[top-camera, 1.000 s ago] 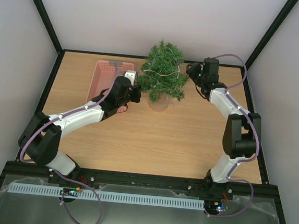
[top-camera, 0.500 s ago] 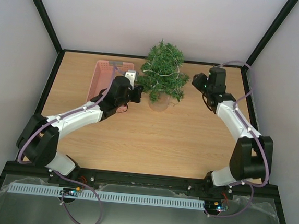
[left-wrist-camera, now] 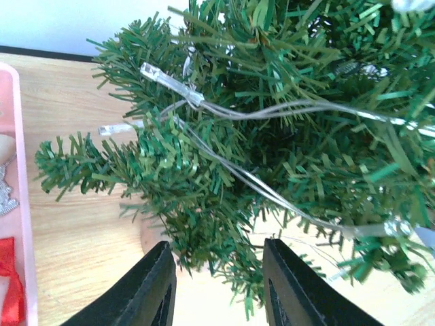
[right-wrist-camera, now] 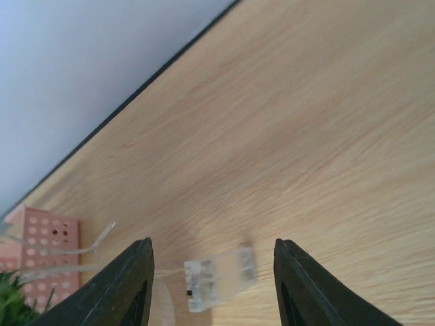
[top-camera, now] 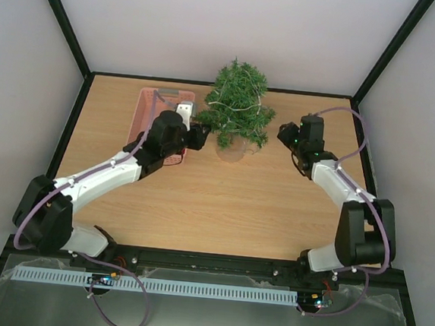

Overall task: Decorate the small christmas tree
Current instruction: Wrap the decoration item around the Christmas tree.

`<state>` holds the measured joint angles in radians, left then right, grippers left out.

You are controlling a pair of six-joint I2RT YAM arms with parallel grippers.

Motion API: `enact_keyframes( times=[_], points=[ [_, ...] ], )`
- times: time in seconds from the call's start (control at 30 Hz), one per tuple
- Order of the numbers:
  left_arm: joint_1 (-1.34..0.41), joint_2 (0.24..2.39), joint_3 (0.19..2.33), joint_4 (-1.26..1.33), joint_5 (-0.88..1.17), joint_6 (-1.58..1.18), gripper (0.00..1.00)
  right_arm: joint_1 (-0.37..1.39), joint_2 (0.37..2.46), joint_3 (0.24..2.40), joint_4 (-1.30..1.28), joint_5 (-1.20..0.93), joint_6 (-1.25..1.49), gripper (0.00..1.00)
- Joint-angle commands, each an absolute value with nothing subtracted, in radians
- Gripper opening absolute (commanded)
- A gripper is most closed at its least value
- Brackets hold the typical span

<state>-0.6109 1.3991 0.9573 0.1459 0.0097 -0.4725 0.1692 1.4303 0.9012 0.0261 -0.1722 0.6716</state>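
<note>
Here the small christmas tree stands far back on the desk beside a pink basket. The left tool, spread, sits at its lower branches. The right tool hangs spread nearby.

White links, black joints, thin purple cables alongside.

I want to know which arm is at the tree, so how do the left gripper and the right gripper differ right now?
The left gripper is in among the tree's lower branches, needles between its fingers; the right gripper stands apart from the tree, over the table. The left gripper faces foliage and light string; the right gripper faces a small clear box on the wood. Both are open, gripping nothing.
</note>
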Motion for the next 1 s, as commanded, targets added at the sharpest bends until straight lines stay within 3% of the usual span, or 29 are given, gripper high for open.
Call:
enact_keyframes(
  times=[0.0, 0.37, 0.7, 0.83, 0.97],
  points=[
    [-0.614, 1.349, 0.911, 0.166, 0.07, -0.532, 0.38, 0.164, 1.531, 0.905, 0.101, -0.24, 1.018, 0.47],
    [-0.655, 1.371, 0.844, 0.297, 0.139, -0.573, 0.51, 0.161, 1.7, 0.926, 0.197, -0.373, 1.471, 0.55],
    [-0.661, 1.477, 0.866, 0.356, 0.113, -0.544, 0.54, 0.161, 1.777, 0.911, 0.335, -0.469, 1.661, 0.63],
    [-0.661, 1.495, 0.875, 0.342, 0.067, -0.519, 0.45, 0.162, 1.81, 0.91, 0.378, -0.511, 1.71, 0.67],
    [-0.657, 1.504, 0.896, 0.294, -0.002, -0.479, 0.26, 0.162, 1.831, 0.901, 0.408, -0.542, 1.756, 0.68]
  ],
)
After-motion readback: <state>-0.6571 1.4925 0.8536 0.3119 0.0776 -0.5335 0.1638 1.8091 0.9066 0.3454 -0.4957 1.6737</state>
